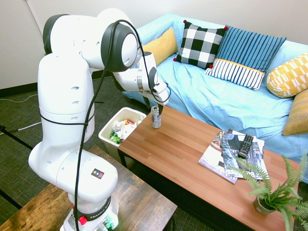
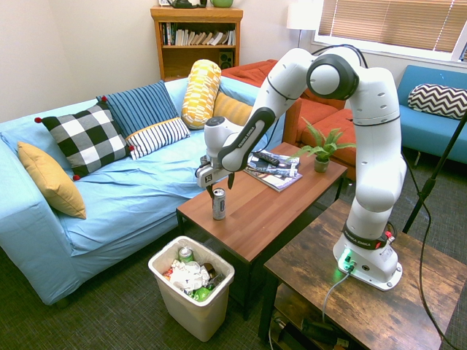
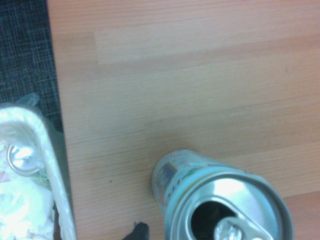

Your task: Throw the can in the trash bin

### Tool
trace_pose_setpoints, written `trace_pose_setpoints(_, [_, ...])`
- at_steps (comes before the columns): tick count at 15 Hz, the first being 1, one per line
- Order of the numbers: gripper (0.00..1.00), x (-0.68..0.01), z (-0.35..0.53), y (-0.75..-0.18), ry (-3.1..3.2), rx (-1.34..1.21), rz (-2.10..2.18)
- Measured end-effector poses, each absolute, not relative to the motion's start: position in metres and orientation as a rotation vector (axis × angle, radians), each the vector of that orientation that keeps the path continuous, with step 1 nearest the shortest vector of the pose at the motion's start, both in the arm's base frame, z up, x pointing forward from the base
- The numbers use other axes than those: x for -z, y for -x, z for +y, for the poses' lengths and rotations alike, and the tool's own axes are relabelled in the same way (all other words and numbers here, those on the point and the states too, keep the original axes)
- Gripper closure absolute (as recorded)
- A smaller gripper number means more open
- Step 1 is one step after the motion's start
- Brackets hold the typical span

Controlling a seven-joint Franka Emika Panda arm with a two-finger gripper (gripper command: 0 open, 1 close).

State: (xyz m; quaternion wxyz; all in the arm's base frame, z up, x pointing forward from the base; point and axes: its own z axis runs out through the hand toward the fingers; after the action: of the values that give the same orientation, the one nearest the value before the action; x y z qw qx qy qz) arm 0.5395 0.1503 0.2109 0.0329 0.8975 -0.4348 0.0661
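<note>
Barely started tbh: the can (image 2: 219, 204) is upright on the coffee table (image 1: 192, 159), near the corner right above the trash bin (image 2: 191, 288). The gripper (image 2: 220, 191) hangs just over its top, fingers spread, holding nothing. Grab, lift and drop into the bin all left

**Materials / finish**

Can (image 3: 220, 200): bare shiny metal lid, printed body with a light sheen. Tabletop (image 1: 192, 159): wood-grain, smooth, satin reddish-brown. Second table (image 2: 350, 306): darker wood, rougher, knotty look. Trash bin (image 2: 191, 306): white plastic, matt, smooth; crumpled paper (image 2: 191, 275) and another metal can (image 2: 186, 254) inside. Arm (image 2: 372, 117): glossy white plastic shell. Sofa cover (image 1: 226, 103): light-blue cloth, wrinkled. Floor (image 1: 14, 115): dark carpet, coarse weave. Magazines (image 1: 226, 151): glossy paper.
</note>
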Motion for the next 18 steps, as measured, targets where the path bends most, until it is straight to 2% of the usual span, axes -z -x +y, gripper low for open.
trace_pose_setpoints(5, [0.0, -0.172, 0.143, -0.552, -2.728, -0.168, -1.362])
trace_pose_setpoints(6, [1.0, -0.167, 0.145, -0.553, -2.726, -0.16, -1.364])
trace_pose_setpoints(18, [1.0, -0.164, 0.156, -0.555, -2.743, -0.154, -1.375])
